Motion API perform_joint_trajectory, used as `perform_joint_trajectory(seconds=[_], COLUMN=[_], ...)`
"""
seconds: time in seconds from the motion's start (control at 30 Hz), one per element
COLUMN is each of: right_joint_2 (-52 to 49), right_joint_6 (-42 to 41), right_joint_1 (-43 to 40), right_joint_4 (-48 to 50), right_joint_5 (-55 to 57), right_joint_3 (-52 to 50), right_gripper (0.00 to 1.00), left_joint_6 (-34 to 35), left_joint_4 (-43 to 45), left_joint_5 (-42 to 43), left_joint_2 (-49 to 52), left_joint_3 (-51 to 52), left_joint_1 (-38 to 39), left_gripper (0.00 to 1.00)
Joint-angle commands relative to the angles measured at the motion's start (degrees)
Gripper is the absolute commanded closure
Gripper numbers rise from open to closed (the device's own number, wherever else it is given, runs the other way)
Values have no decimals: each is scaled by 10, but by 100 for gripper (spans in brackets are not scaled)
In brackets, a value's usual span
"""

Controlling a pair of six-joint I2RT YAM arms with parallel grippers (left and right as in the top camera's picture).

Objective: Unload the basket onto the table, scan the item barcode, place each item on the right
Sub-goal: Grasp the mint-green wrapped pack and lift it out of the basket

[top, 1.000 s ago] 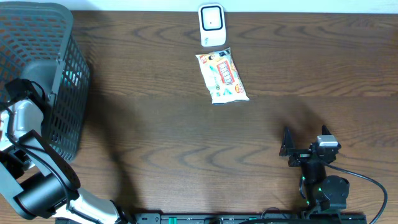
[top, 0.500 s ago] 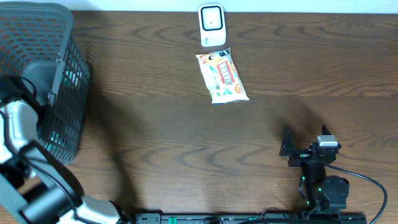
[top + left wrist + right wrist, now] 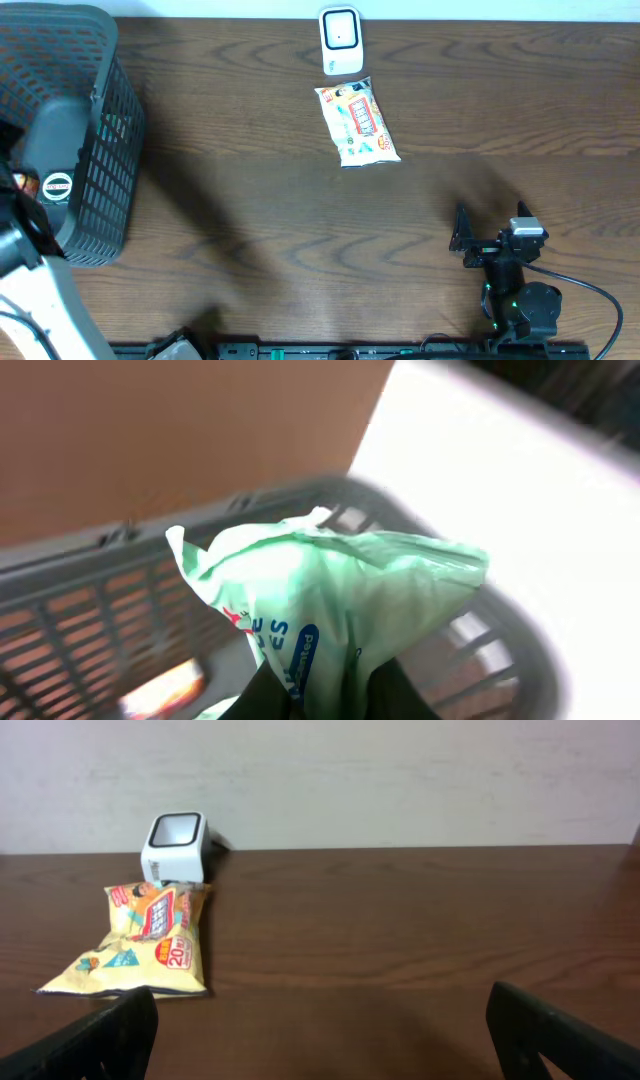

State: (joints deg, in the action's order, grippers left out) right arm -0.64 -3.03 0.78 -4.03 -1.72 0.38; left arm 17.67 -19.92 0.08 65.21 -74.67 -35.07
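Overhead: the barcode scanner [image 3: 340,40] stands at the far edge of the surface [image 3: 250,200], with a yellow snack packet [image 3: 358,122] just in front of it. Our left arm [image 3: 50,150] hangs over the mesh basket [image 3: 105,120], well apart from the scanner to its right, and has risen since a second ago. The right tool [image 3: 462,238] rests released, nearer the scanner.

Left wrist: the left tool [image 3: 330,685] is clenched on a green pouch [image 3: 330,590] above the basket, its long axis pointing away from the fingers. It closed within the last second.

Right wrist: scanner and packet lie unchanged.
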Motion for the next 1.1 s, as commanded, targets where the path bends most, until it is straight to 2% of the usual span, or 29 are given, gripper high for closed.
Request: perform_joint_trajectory(seconds=[0.0,0.1,0.27,0.53,0.73,0.87,1.07], right_joint_2=[3,3,3,3,3,3,3], right_joint_6=[-8,-8,-8,-8,-8,-8,-8], right_joint_1=[5,5,5,5,5,5,5], right_joint_4=[-2,-2,-2,-2,-2,-2,-2], right_joint_5=[-3,-3,-3,-3,-3,-3,-3], right_joint_3=[-1,-1,-1,-1,-1,-1,-1], right_gripper=[1,1,1,1,1,1,1], left_joint_6=[53,36,-70,-72,-71,-77,-128], left_joint_4=[20,35,69,90,112,92,15], left_joint_5=[10,10,10,30,213,222,222], left_joint_2=[-23,-29,-40,-73,-73,-64,-43], left_joint_3=[-6,-6,-6,-6,-6,-6,-6], left_joint_1=[52,106,176,233,292,337,365], left_gripper=[93,93,93,93,93,92,93])
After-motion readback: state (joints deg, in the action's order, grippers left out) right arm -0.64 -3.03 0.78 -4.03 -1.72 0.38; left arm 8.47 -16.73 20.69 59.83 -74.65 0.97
